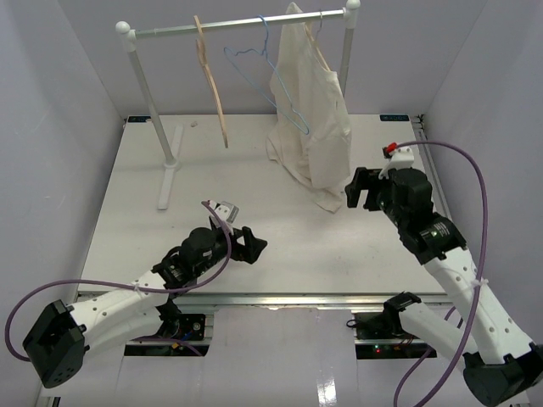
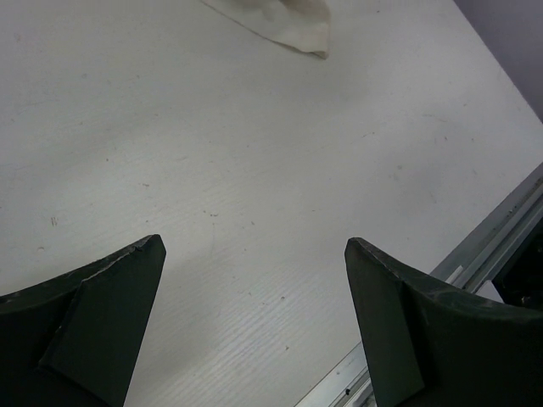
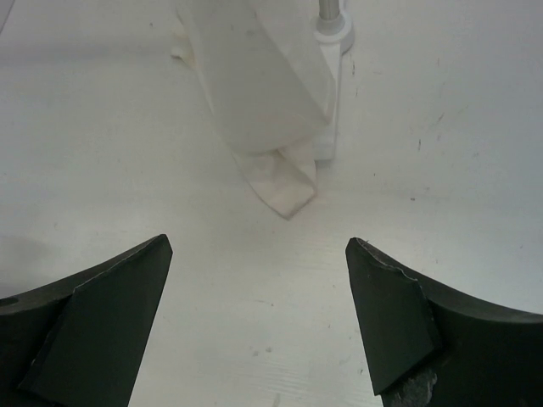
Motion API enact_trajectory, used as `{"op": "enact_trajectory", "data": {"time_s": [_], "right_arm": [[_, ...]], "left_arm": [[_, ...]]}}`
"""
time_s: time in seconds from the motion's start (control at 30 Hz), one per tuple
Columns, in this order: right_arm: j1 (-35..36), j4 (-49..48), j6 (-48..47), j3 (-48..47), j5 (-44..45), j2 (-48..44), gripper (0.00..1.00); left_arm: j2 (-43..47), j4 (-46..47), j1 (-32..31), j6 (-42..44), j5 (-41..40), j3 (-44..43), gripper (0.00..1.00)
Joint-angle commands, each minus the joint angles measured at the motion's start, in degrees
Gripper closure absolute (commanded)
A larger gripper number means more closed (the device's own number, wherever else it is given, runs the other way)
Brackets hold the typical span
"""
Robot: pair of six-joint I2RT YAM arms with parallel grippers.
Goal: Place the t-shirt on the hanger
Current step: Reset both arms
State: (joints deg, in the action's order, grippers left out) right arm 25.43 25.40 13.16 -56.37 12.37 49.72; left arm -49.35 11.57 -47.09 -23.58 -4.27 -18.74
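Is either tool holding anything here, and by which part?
Nothing is held. The left tool and right tool are both open and empty; the t-shirt hangs untouched.

No writing to read.
No text, label, brand, number or sign was legible anywhere, neither on the t-shirt (image 1: 310,127) nor on the table (image 1: 254,178).
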Motion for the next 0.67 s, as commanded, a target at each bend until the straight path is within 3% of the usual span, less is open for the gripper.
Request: {"op": "enact_trajectory", "data": {"time_s": [0.0,0.47,0.63], "right_arm": [[0.32,-9.74,1.97,8.69,-3.27,-9.76,0.1],[0.41,-13.03,-1.66,17.37,-13.59,-21.43,0.1],[0.41,-13.93,-1.92,18.43,-14.12,-24.3,0.1]], "left_arm": [[7.92,2.4,-0.37,-0.41,2.53,1.85,0.02],[32.34,2.93,-1.17,-0.06,-5.58,8.99,0.02],[33.01,2.65,-1.42,0.02,-5.84,8.96,0.02]]}}
